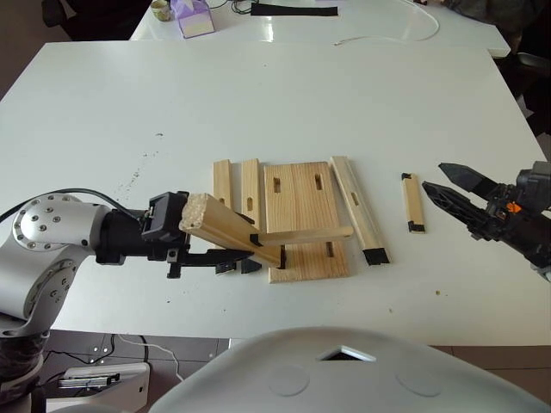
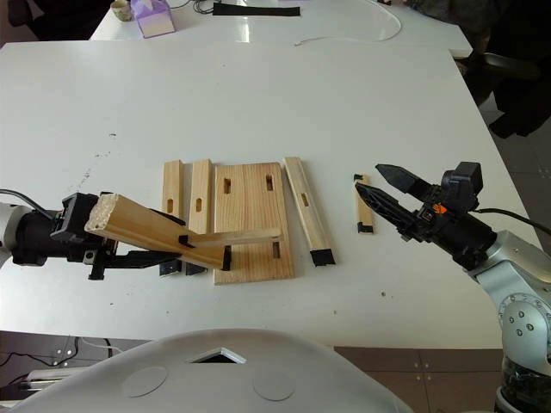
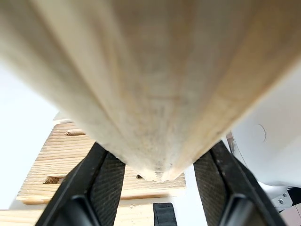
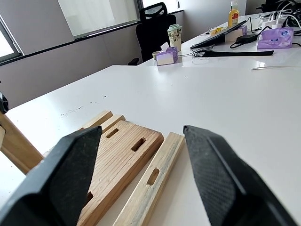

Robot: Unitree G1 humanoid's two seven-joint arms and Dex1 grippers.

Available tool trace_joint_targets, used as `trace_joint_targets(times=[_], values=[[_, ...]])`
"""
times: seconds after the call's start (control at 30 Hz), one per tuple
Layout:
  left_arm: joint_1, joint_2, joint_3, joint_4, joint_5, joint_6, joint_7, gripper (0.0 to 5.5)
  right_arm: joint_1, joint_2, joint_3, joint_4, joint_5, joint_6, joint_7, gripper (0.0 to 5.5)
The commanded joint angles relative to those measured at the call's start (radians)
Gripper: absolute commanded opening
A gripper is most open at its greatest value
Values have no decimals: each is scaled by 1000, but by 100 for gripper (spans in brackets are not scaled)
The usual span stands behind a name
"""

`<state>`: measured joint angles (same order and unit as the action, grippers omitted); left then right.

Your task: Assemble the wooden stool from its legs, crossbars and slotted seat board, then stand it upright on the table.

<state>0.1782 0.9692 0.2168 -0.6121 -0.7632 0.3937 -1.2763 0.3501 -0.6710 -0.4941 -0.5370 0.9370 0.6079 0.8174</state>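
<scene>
A slotted wooden seat board (image 1: 306, 202) lies flat near the middle of a white table (image 1: 129, 103). Two slotted strips (image 1: 237, 188) lie side by side against the board's left edge. A longer strip with a black tip (image 1: 360, 211) lies just beside its right edge, and a short strip (image 1: 413, 203) lies farther right, apart from the rest.

At the board's front left corner, the left gripper (image 1: 237, 258) is clamped on a thick wooden leg (image 1: 225, 229), held tilted above the table. A thin crossbar (image 1: 306, 232) runs from the leg across the board's front part.

The right gripper (image 1: 437, 177) hangs just right of the short strip, fingers spread and holding nothing.

A purple tissue box (image 1: 195, 17) and a cup (image 1: 160, 9) stand on another table behind.
</scene>
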Motion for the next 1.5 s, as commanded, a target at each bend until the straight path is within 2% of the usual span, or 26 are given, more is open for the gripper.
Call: trace_joint_targets(times=[0.03,0.33,0.47,0.6,0.97,1.23,1.27,1.5], values=[[-31,-12,-15,35,38,-17,19,204,-4,-4,7,-4,-14,-7,-5,317],[-31,-11,-69,69,134,-75,10,204,-14,-6,21,2,-22,-12,-8,317],[3,13,-128,80,244,-134,1,204,-14,-3,27,3,-29,-16,-11,317],[-4,16,-180,64,268,-115,26,204,-14,-2,37,-1,-37,-19,-12,317],[-143,-16,-348,201,335,-144,58,204,-45,2,89,11,-59,-23,-25,317],[-291,-35,-397,303,356,-157,85,204,-71,-6,111,32,-65,-23,-20,317],[-310,-38,-402,314,374,-179,89,241,-72,-6,112,34,-66,-24,-19,317],[-303,-31,-359,295,409,-156,114,335,-52,8,109,25,-72,-32,-24,317]])
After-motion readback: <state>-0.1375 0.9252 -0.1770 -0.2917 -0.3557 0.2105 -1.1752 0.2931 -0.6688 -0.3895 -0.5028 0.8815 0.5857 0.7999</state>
